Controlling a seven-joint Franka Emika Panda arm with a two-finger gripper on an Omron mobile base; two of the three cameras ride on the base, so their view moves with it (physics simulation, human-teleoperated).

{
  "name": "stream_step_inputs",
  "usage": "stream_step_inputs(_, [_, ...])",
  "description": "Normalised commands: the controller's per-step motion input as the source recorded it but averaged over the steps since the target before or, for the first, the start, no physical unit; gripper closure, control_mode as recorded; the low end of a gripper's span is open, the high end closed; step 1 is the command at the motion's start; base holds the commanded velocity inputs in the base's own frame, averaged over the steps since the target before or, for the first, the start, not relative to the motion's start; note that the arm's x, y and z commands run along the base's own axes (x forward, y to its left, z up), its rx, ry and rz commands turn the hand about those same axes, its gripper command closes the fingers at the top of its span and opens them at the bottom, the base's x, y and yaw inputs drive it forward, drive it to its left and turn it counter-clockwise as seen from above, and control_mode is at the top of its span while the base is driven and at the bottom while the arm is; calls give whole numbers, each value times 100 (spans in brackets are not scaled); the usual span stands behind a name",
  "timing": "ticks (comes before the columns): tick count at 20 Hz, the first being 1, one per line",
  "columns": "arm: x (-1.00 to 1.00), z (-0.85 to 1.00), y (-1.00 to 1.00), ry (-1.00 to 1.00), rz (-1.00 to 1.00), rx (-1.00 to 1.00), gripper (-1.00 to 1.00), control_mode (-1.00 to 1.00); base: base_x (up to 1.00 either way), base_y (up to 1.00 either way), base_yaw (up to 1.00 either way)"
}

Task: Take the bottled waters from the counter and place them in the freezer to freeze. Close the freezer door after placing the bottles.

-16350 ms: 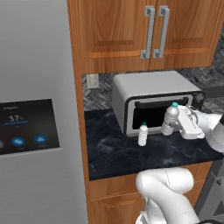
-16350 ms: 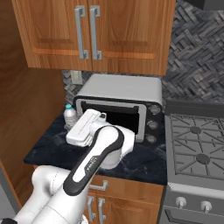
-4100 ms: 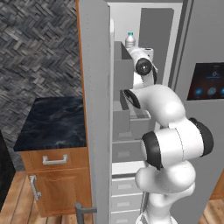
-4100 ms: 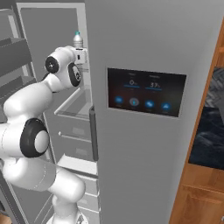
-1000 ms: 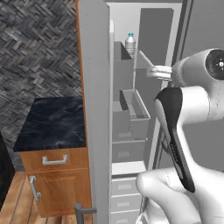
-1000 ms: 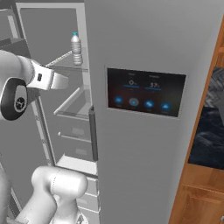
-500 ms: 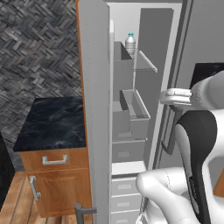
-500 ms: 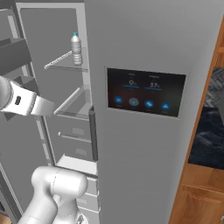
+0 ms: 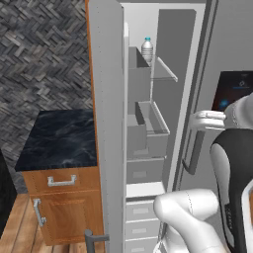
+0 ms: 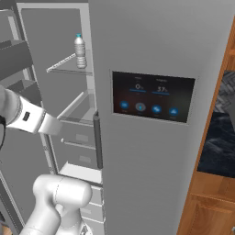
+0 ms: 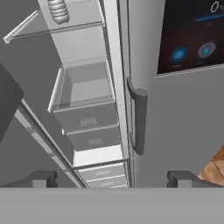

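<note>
One bottled water [image 9: 147, 49] stands upright on the glass shelf [image 9: 163, 71] high in the freezer [image 9: 148, 113], near the shelf's front edge in the left base view; the right base view shows it [image 10: 80, 51] at the shelf's front corner beside the fridge's centre wall. The freezer door [image 9: 106, 123] stands wide open, with the counter [image 9: 62, 141] beyond it. The gripper [image 11: 111, 178] is empty, its fingertips [image 11: 43, 178] spread wide, hanging in front of the freezer opening and looking across the grey drawers [image 11: 85, 109] and the dark handle [image 11: 138, 116] of the touchscreen door [image 10: 151, 96].

The bottle looks light and thin-walled, its ribbed sides likely to flex under a hard squeeze and its smooth plastic likely to slip; a grip around the ribbed middle, below the blue cap, would hold best, and it would tip easily if nudged. No label shows on the bottle. The touchscreen [image 10: 153, 96] shows figures, one reading about 37, the rest too small to read.
</note>
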Motion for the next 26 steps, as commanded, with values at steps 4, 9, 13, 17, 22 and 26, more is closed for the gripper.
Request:
stream_step_inputs(4, [8, -62, 10, 24, 0, -3, -100, -100, 0, 0, 0])
stream_step_inputs(9, [0, -82, -13, 17, -3, 0, -100, -100, 0, 0, 0])
stream_step_inputs(13, [0, -18, -16, 3, -5, 1, -100, -100, 0, 0, 0])
stream_step_inputs(17, [0, 0, 0, 0, 0, 0, -100, -100, 0, 0, 0])
stream_step_inputs(22, [-4, 0, 0, 0, 0, 0, -100, 100, -20, -4, -4])
stream_step_inputs(26, [0, 0, 0, 0, 0, 0, -100, 100, -57, -65, -5])
